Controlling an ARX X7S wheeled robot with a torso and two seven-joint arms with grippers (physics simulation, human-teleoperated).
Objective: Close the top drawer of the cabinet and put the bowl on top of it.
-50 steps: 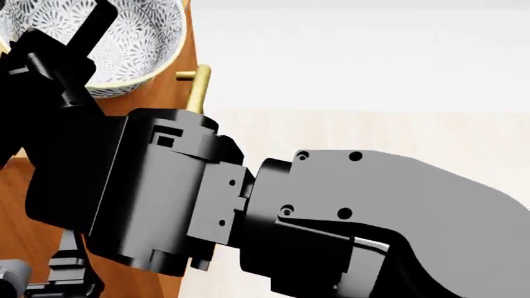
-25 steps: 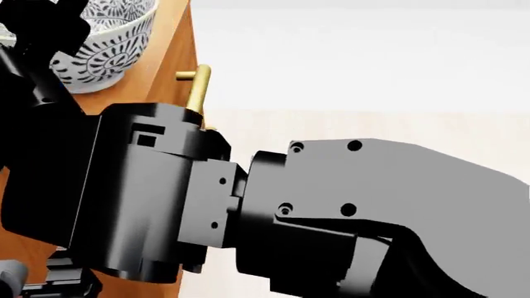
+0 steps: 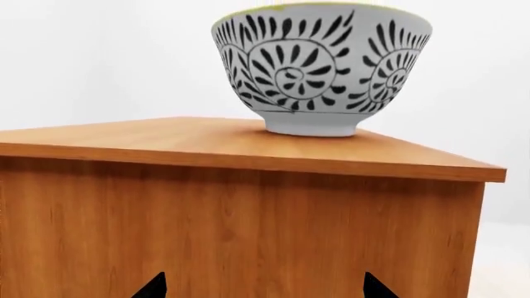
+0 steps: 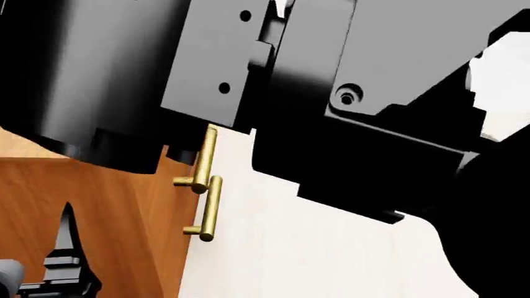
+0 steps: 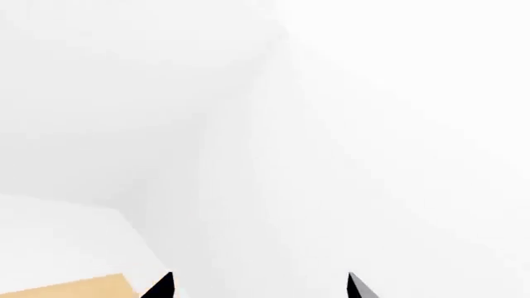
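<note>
In the left wrist view the bowl point(image 3: 323, 68), white with dark floral spirals, stands upright on the cabinet's flat top point(image 3: 248, 146). No gripper touches it. My left gripper point(image 3: 265, 292) is open below the top's edge, facing a plain brown cabinet wall, with nothing between its fingertips. In the head view two brass handles point(image 4: 208, 208) jut from the cabinet's front edge point(image 4: 178, 248). The upper one is partly behind my right arm point(image 4: 248, 74), and I cannot tell the top drawer from the drawer fronts, which are seen edge-on. My right gripper point(image 5: 258, 290) is open on nothing, facing white walls.
My right arm's black and grey links fill the upper half of the head view and hide the cabinet top there. A black pointed part point(image 4: 68, 248) shows at the lower left. White floor point(image 4: 314, 261) lies in front of the cabinet. A pale wood patch point(image 5: 66, 290) edges the right wrist view.
The head view has changed: the bowl, cabinet top and top handle are hidden in it, the right arm now covers its upper part, and two lower handles have come into sight.
</note>
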